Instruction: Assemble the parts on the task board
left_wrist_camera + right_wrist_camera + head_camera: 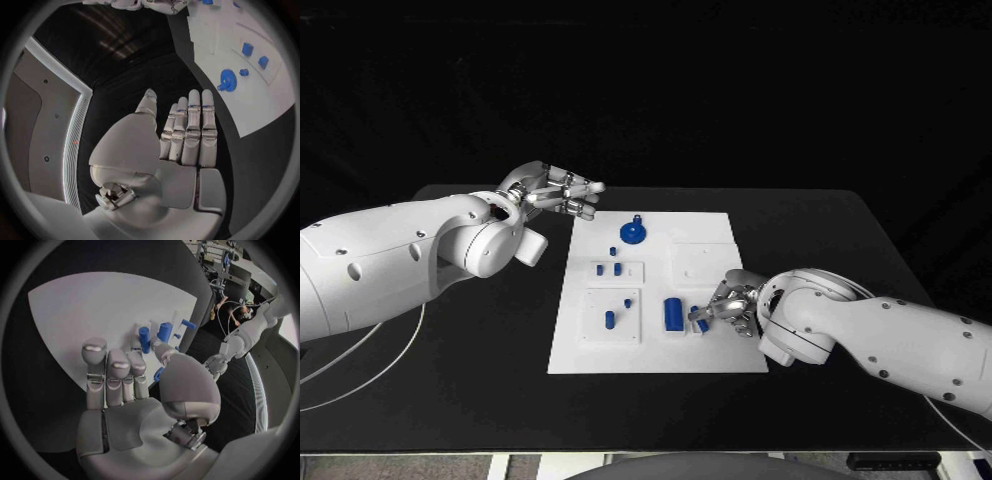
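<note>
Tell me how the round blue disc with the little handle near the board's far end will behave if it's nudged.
The blue disc lies flat on the white board, so it would probably slide, not roll. It looks small, stiff and likely light. Its little handle might catch a finger.

Small blue part [702, 325] half hidden under right robot hand [733, 305].
</note>
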You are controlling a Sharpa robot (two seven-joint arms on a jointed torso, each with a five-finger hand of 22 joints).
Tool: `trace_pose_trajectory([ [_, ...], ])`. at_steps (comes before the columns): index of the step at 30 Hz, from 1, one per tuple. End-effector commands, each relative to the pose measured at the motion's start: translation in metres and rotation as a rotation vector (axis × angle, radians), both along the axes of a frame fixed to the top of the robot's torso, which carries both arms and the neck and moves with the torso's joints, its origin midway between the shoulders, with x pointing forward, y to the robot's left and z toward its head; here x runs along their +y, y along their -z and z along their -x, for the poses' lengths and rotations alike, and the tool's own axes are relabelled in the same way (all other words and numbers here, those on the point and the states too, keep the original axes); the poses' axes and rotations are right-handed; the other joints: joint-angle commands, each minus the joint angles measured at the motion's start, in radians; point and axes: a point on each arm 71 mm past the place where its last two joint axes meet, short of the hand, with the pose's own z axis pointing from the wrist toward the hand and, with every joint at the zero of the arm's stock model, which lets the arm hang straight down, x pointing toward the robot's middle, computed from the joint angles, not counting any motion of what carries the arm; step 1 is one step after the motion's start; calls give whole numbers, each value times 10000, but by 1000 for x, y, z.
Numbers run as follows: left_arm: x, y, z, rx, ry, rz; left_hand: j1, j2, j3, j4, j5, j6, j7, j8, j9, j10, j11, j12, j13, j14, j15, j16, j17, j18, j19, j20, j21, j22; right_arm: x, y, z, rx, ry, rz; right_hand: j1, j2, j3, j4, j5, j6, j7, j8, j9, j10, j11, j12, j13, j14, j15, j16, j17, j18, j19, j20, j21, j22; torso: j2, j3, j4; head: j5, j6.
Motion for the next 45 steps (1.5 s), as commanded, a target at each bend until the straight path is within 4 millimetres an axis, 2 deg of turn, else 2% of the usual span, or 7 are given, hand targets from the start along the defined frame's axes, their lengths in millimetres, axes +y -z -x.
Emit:
trace_pose_trajectory([
  [1,-2,0,1,72,160,87,-131,-6,1,64,-64,-20,-43,8,16,-11,-1,20,15,-73,13,-38,13,-54,84,11,63,-13,3,1,1,-32,-123,84,-222,-143,-224,306,-66,43,32,-46,-45,-45,62,-22,16,-21,-78,26,13,-119,539,-62,-21,750,-1,0,-2,-1,-5],
  [3,-2,0,1,88,165,83,-151,2,4,89,-63,-20,-45,9,16,-13,-1,20,15,-75,15,-39,12,-55,82,13,62,-17,3,2,1,-24,-151,80,-179,-307,-606,1034,-63,53,42,-50,-52,-40,57,-47,22,-16,-73,27,36,-120,541,-53,-12,754,1,2,1,-5,-5],
  [5,-2,0,1,98,162,79,-158,3,6,104,-67,-21,-45,8,16,-16,0,20,15,-78,16,-40,12,-54,83,13,63,-19,4,2,1,-15,-179,80,-111,-424,-729,1404,-61,52,58,-48,-51,-37,74,-57,31,-18,-69,14,40,-114,539,-56,-24,751,0,5,4,-8,0],
  [12,-2,0,1,116,155,71,-163,-7,6,119,-66,-20,-44,9,16,-16,1,20,14,-78,16,-39,13,-54,82,14,62,-22,5,1,2,8,-334,40,62,-701,-1178,2217,-58,34,71,-46,-42,-40,79,-111,35,-15,-68,-15,57,-107,540,-54,-29,752,0,9,-4,-2,0],
  [20,-1,0,1,145,153,60,-163,-7,6,119,-66,-20,-44,9,16,-16,1,20,14,-78,16,-39,13,-54,82,14,62,-22,6,0,4,69,-559,-43,222,-779,-1310,2372,-59,30,75,-47,-39,-33,80,-124,55,-10,-69,-36,73,-105,537,-54,-49,748,0,12,-8,-1,-38],
  [35,0,1,1,193,135,39,-156,-26,31,168,-61,-22,-45,10,17,-21,2,21,15,-79,16,-39,14,-53,84,15,65,-37,1,-4,9,-45,-608,-72,178,-665,-1214,2429,-59,44,69,-45,-38,-16,76,-131,70,-1,-73,-38,101,-103,544,-58,-32,753,0,17,-13,11,-57],
  [45,1,1,1,202,126,31,-156,-26,31,168,-61,-22,-45,10,17,-21,2,21,15,-79,16,-39,14,-53,84,15,65,-37,-2,-6,10,-140,-642,-33,169,-579,-1028,2210,-55,52,71,-48,-39,0,76,-132,88,4,-71,-50,115,-103,543,-55,-21,751,-3,6,0,-13,-69],
])
